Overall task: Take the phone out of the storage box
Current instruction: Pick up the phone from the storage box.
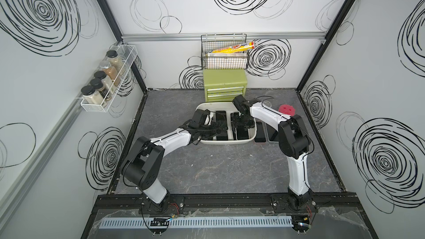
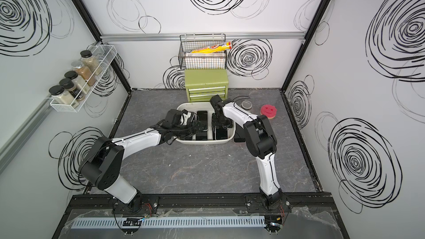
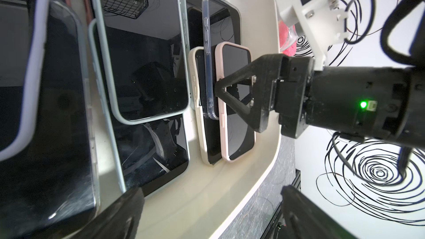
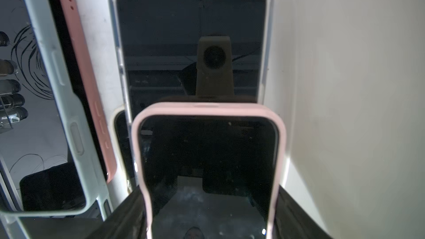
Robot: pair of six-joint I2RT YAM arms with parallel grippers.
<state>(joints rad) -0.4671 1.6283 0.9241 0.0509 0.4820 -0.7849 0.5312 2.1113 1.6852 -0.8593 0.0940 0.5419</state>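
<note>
Box (image 1: 225, 143): off-white tub — several phones (image 3: 147, 65) inside.
Left gripper (image 3: 209, 191): wide open, empty, low over the phones.
Right gripper (image 4: 210, 191): fingers flank pink phone (image 4: 207, 168) — grip cannot be told.

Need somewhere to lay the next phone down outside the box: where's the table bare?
Widest bare table lies in front of the box, between the left arm and right arm. Right of the box is crowded: phones, then the sponge.
</note>
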